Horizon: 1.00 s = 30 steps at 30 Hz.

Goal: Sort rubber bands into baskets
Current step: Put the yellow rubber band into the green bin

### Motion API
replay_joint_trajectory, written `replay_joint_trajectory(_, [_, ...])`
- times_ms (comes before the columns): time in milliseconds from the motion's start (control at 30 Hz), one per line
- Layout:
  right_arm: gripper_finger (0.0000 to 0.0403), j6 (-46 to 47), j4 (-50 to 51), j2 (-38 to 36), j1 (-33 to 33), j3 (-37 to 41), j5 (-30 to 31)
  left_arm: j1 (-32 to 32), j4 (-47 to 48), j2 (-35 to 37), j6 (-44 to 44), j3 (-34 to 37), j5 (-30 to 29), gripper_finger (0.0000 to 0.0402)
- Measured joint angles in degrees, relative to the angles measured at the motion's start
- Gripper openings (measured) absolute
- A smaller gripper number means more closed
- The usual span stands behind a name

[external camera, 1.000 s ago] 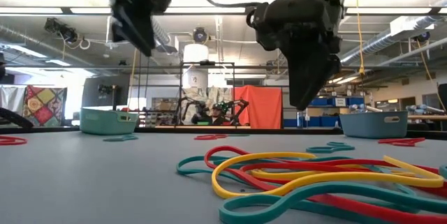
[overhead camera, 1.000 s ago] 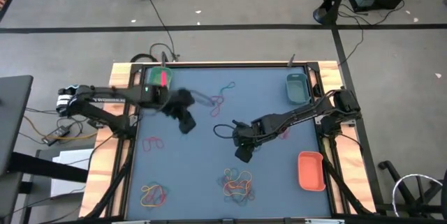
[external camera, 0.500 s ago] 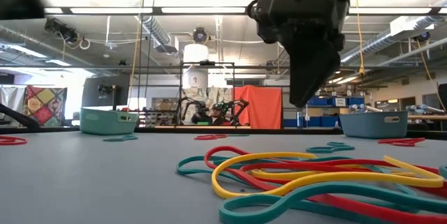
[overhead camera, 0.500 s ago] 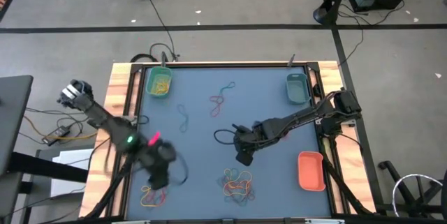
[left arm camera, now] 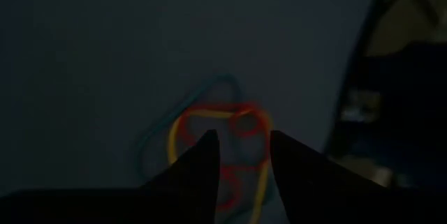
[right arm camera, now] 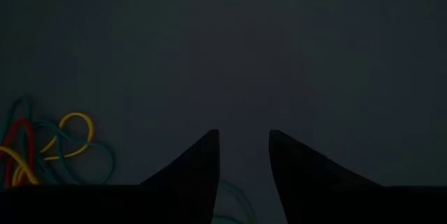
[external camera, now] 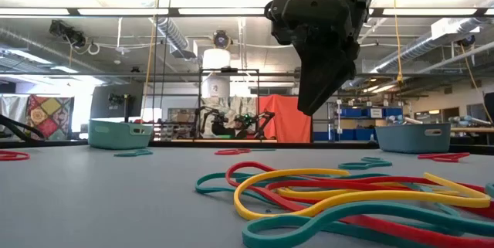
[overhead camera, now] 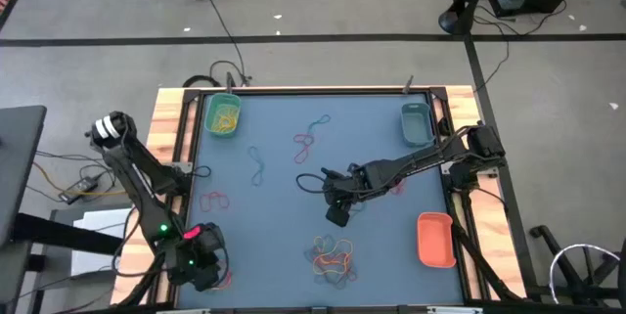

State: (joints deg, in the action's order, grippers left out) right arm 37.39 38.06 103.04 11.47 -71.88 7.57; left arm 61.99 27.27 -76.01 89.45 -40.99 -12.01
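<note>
Hovering at the table's seven o'clock, the left gripper sits over a rubber band cluster; green basket at eleven holds bands, teal basket and orange basket look bare. Left wrist: fingers parted, empty, above red-yellow bands. Right wrist: right gripper parted, empty

High view looks straight down, low view level across the table — wrist views close, downward — all share its surface.
</note>
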Motion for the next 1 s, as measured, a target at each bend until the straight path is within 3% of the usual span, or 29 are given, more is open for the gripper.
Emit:
replay_joint_trajectory(533, [0.0137, -1.8, 0.1, 0.0, -0.8, 0.0, -1.1, 2.0, 2.2, -12.2, -2.1, -0.3, 1.7, 0.0125])
replay_joint_trajectory(633, [0.0137, -2.1, 0.1, 0.0, -0.9, 0.0, -1.3, 1.9, 3.3, -12.2, -2.5, -0.3, 2.9, 0.0101])
replay_joint_trajectory(833, [0.0137, -3.1, 0.1, 0.0, -1.1, 0.0, -1.7, 1.9, 3.6, -11.2, -5.9, -0.3, 5.2, 0.0011])
replay_joint_trajectory(1000, [0.0137, -3.1, 0.1, 0.0, -1.4, 0.0, -1.7, 1.9, 5.4, -7.8, -6.7, -2.1, 8.5, 0.0009])
